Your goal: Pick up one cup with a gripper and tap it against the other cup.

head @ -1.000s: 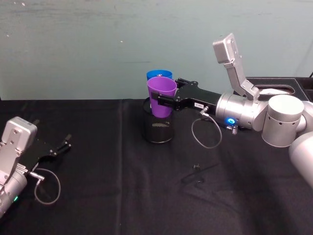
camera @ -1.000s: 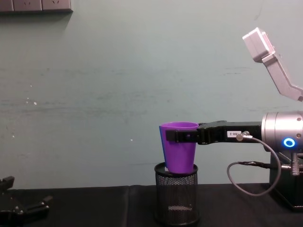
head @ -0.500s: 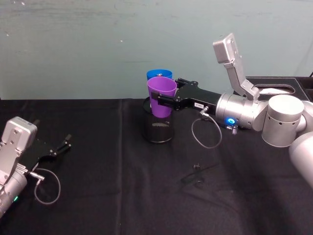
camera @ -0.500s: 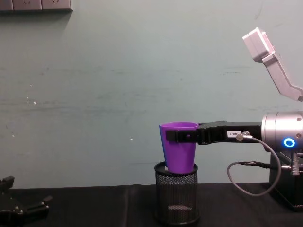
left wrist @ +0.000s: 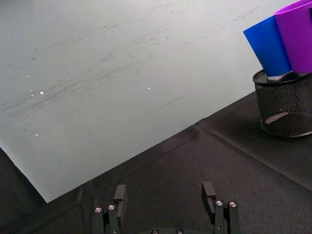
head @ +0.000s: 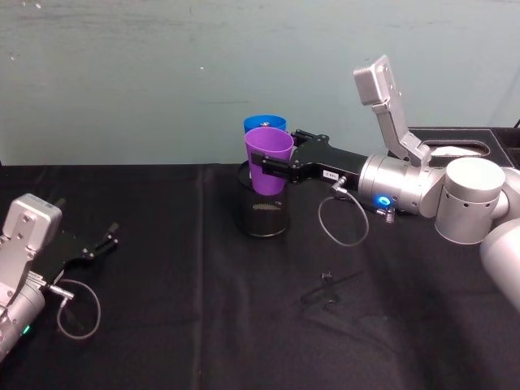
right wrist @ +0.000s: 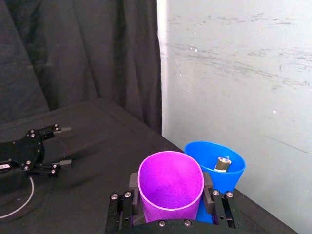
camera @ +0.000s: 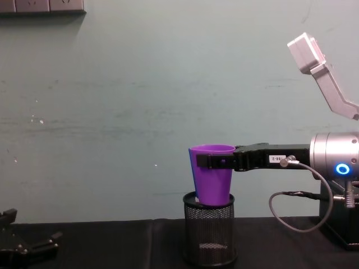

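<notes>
The black two-jawed right gripper (head: pixel 272 169) on the silver arm is closed on the tapered purple plastic cup (head: pixel 268 158). It holds the cup upright at the centre of the head view, over the black mesh pen holder (head: pixel 262 218). The bright blue plastic cup (head: pixel 264 124) stands just above it in the frame, on the wall side. Their walls seem to touch, but I cannot be sure. The left gripper (head: pixel 101 244) rests at the lower left, empty with its jaws apart, much farther away.

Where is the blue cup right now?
In the head view, the blue cup stands in the mesh holder, just behind the purple cup held by the right gripper.
</notes>
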Robot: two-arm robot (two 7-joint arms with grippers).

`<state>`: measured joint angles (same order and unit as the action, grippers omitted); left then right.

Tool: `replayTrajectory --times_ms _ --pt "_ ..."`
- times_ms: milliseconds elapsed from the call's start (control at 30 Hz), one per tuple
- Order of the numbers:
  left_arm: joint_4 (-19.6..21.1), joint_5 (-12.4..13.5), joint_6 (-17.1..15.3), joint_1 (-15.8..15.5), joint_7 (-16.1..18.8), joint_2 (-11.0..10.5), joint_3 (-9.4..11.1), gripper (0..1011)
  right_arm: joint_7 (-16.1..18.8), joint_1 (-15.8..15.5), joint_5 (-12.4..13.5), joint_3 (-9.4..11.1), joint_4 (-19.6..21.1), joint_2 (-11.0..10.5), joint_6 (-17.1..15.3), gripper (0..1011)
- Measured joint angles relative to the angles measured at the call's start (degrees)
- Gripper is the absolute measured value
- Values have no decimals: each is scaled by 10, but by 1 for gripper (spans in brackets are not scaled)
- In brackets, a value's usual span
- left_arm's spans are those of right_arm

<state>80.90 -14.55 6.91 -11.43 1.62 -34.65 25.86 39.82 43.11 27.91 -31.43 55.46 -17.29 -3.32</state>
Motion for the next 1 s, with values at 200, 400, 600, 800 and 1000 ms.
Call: replayTrajectory --times_ms 200,400,600,800,1000 --pt "0 0 0 0 0 0 0 1000 0 0 0 0 0 0 0 736" --pt "0 0 0 0 0 0 0 1000 0 0 0 0 0 0 0 735" --pt "0 0 0 0 0 0 0 1000 0 0 0 0 0 0 0 736" --pt "0 0 0 0 0 0 0 1000 0 0 0 0 0 0 0 735" --pt "0 0 0 0 0 0 0 1000 0 0 0 0 0 0 0 735"
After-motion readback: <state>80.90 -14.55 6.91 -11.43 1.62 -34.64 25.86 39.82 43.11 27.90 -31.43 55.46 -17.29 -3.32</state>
